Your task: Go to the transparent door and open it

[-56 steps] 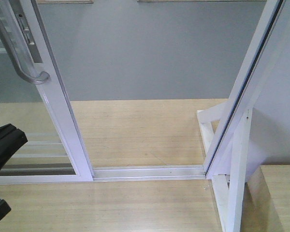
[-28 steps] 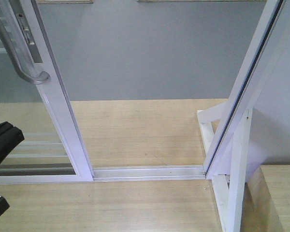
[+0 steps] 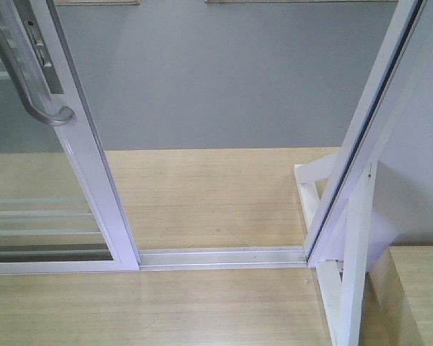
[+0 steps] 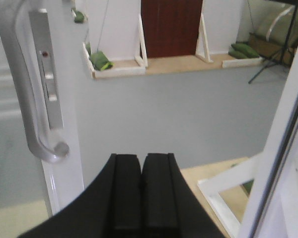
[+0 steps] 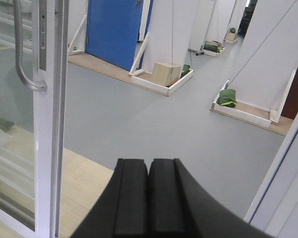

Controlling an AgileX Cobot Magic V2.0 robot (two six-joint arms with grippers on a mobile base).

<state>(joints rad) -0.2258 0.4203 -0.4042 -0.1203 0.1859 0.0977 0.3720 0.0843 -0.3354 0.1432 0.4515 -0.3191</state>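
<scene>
The transparent door [image 3: 72, 166] stands slid to the left of the doorway, its glossy white frame leaving a wide gap to the fixed white jamb [image 3: 361, 144] on the right, with the metal floor track [image 3: 224, 256] bare between them and grey floor beyond. By the look of it the opening step is all but done, and the robot appears to be at the stage of standing clear; the next move, if any, seems to call only for a final push on the frame edge or handle should the panel need to travel further left. The left gripper [image 4: 140, 173] hangs just right of the door's curved grey handle [image 4: 27, 99], not touching it, its jaws pressed together on nothing. The right gripper [image 5: 149, 178] faces the open gap, its jaws likewise closed and empty. Neither gripper shows in the front view. The door itself is a tall pane of clear glass crossed low down by thin horizontal white bars [image 3: 40, 216], with a narrow lock plate [image 4: 47, 74] set in the frame beside the pull handle.
</scene>
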